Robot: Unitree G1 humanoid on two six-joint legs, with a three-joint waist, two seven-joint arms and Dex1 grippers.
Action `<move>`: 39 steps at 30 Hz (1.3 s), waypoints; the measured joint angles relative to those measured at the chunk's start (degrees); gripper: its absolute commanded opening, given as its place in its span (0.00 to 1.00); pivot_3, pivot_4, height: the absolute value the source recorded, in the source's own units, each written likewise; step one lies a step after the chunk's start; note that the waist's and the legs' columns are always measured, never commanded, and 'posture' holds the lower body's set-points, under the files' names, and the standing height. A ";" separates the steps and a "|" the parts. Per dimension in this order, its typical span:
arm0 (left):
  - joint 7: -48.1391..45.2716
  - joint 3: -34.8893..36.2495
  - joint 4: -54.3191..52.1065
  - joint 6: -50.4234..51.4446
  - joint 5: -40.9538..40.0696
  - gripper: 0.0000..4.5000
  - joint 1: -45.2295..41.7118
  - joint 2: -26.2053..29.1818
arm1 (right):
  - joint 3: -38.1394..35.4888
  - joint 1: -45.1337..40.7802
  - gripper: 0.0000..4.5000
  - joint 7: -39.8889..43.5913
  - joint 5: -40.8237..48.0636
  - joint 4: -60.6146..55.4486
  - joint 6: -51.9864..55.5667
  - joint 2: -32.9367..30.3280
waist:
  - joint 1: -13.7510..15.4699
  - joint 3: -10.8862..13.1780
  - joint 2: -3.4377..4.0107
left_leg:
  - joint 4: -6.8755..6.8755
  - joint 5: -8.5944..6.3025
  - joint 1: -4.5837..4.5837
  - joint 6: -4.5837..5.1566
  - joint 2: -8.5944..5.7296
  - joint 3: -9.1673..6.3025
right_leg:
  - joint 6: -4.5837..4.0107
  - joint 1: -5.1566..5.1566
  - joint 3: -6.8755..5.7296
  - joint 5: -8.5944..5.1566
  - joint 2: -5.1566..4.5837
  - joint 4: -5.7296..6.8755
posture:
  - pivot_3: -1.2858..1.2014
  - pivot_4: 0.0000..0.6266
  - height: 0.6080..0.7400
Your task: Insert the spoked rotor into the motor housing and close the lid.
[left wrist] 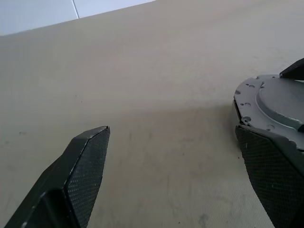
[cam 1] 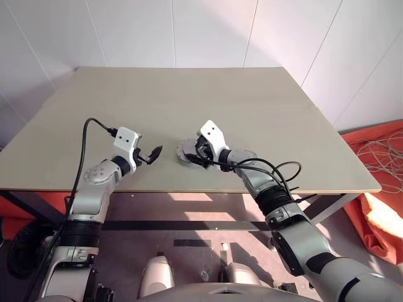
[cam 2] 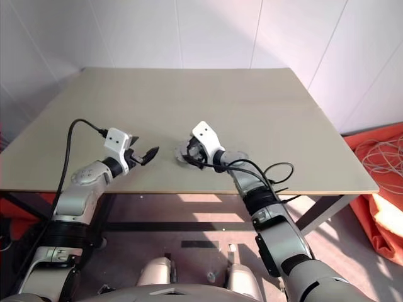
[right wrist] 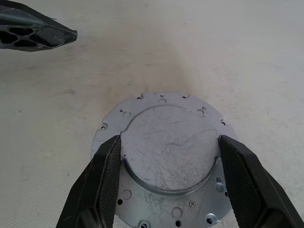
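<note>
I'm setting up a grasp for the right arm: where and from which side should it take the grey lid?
Pinch the lid across its raised round middle, coming down from above. It lies flat, and that step probably gives two opposite walls; the thin holed rim offers little to hold.

Matt tabletop, scuffed metal, textured black pads

I see the tabletop [cam 1: 264, 119] as a pale beige board, matt and faintly grainy, with small marks. The round part [right wrist: 166, 156] lying on it looks like bare silvery-grey metal, dull, its raised middle crossed with fine scratches and its flange dotted with small holes. My right tool's fingers [right wrist: 102, 185] and my left tool's fingers [left wrist: 85, 164] look like matt black plastic with finely knurled faces.
</note>
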 measured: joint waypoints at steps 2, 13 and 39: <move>0.03 0.00 -0.02 0.02 0.00 1.00 0.00 -0.02 | 0.22 -0.12 0.69 0.08 -0.06 0.11 -0.02 0.01 | -0.15 0.00 0.00 | 0.00 0.00 0.00 0.01 0.00 0.00 | 0.00 0.00 0.00 0.00 0.00 -0.02 | 0.52 0.00 1.00; 0.14 0.03 -0.03 0.45 -0.01 1.00 0.00 -0.16 | 1.94 -1.11 0.69 0.30 -1.73 0.95 -0.96 -0.03 | -0.38 -0.05 -0.01 | -0.03 -0.03 0.11 0.02 -0.02 -0.02 | 0.00 0.01 0.00 0.00 0.00 -0.03 | 0.52 0.00 1.00; 0.07 0.24 -0.08 0.44 -0.02 1.00 -0.01 -0.19 | 2.89 -3.85 0.69 1.06 -2.00 5.81 -0.92 -0.23 | -0.28 -0.23 0.31 | -0.12 -0.22 0.41 0.24 -0.41 -0.57 | 0.02 0.24 -0.18 -0.02 -0.09 -0.88 | 0.52 0.00 1.00</move>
